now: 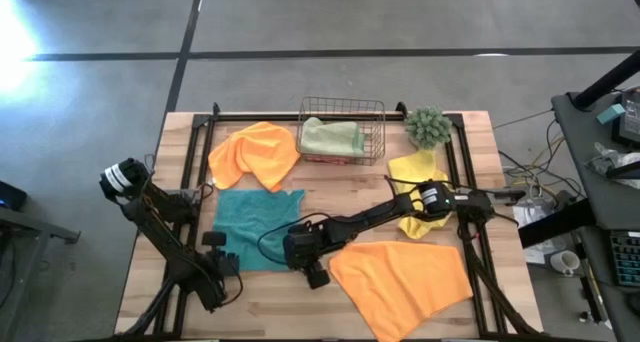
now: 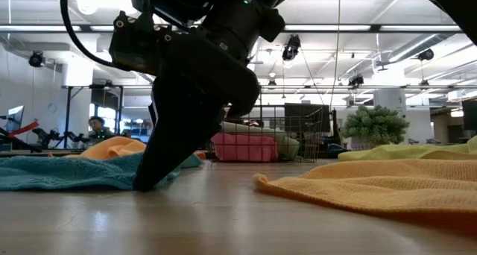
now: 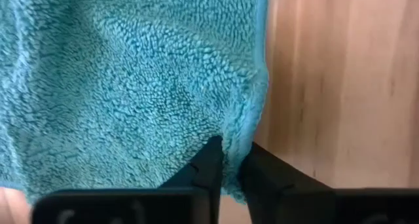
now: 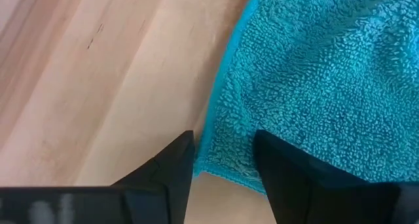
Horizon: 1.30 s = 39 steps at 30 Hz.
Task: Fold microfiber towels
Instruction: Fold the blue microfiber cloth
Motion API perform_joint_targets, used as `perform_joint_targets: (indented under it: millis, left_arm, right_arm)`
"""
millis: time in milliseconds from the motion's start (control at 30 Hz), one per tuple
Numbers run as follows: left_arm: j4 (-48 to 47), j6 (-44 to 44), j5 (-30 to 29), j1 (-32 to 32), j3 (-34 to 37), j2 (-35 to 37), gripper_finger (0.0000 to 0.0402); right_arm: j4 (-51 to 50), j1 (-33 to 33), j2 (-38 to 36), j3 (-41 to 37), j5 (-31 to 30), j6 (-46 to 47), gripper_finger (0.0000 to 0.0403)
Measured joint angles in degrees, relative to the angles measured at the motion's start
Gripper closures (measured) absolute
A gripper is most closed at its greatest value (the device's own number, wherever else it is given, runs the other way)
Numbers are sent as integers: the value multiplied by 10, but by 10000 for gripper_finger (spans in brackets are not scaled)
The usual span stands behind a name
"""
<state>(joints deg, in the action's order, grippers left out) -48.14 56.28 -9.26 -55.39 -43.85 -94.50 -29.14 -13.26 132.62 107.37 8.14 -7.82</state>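
Note:
A teal towel (image 1: pixel 255 227) lies spread flat on the wooden table, left of centre. My left gripper (image 1: pixel 225 260) stands over its near left corner, pointing down, and is shut on the towel's edge (image 3: pixel 230 162). My right gripper (image 1: pixel 305 267) reaches across from the right to the near right corner. It is open, and its fingers (image 4: pixel 222 168) stand on either side of that corner (image 4: pixel 229 162); whether they touch it, I cannot tell. An orange towel (image 1: pixel 400 282) lies rumpled at the near right. My left gripper pinches the teal towel's hemmed edge (image 3: pixel 243 135) close to a corner, between its two fingertips. The fingers come from above, pointing down. A small pucker of cloth rises between them, and the remainder of the towel lies flat on the table.
A second orange towel (image 1: pixel 255 154) lies at the far left and a yellow one (image 1: pixel 418 172) at the far right. A copper wire basket (image 1: pixel 342 107) at the far edge holds a sage green towel (image 1: pixel 330 137) over a pink one (image 2: pixel 246 147). A small green plant (image 1: pixel 428 127) stands beside the basket.

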Motion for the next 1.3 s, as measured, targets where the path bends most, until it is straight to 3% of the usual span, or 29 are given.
perform_joint_targets:
  millis: [133,467,700,900,1300]
  left_arm:
    - [-1,1,-4,3,1,0,397]
    - [-9,3,2,7,-12,0,400]
    - [-39,4,3,7,-47,23,401]
    - [-42,-1,14,11,-107,54,401]
    - [-33,2,28,45,-264,60,401]
  right_arm:
    - [4,7,1,1,-6,27,282]
    - [6,15,1,0,-14,59,387]
    - [-20,16,-23,-3,-20,66,393]
    - [-107,11,-66,-4,-14,75,394]
    - [-158,-28,-159,-1,58,160,394]
